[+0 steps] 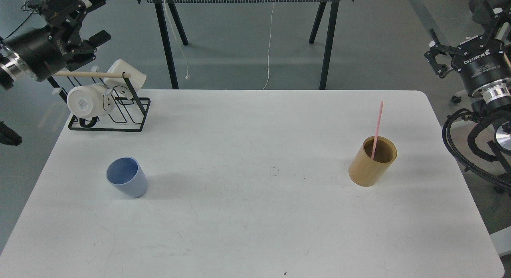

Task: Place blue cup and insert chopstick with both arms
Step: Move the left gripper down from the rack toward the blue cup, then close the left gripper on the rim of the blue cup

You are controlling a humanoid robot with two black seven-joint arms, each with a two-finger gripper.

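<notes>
The blue cup [127,177] stands upright on the white table [255,230], at its left side. The pink chopstick [377,126] leans in the tan bamboo cylinder [373,162] at the table's right side. My left gripper [91,19] is open and empty, high at the far left above the black wire rack [119,114], well away from the cup. My right gripper [463,28] is open and empty, off the table's right edge, above and to the right of the cylinder.
The wire rack at the back left holds white mugs [86,102] and a pale wooden dowel [92,74]. A second table on black legs [167,42] stands behind. My right arm's cables [459,146] hang beside the table's right edge.
</notes>
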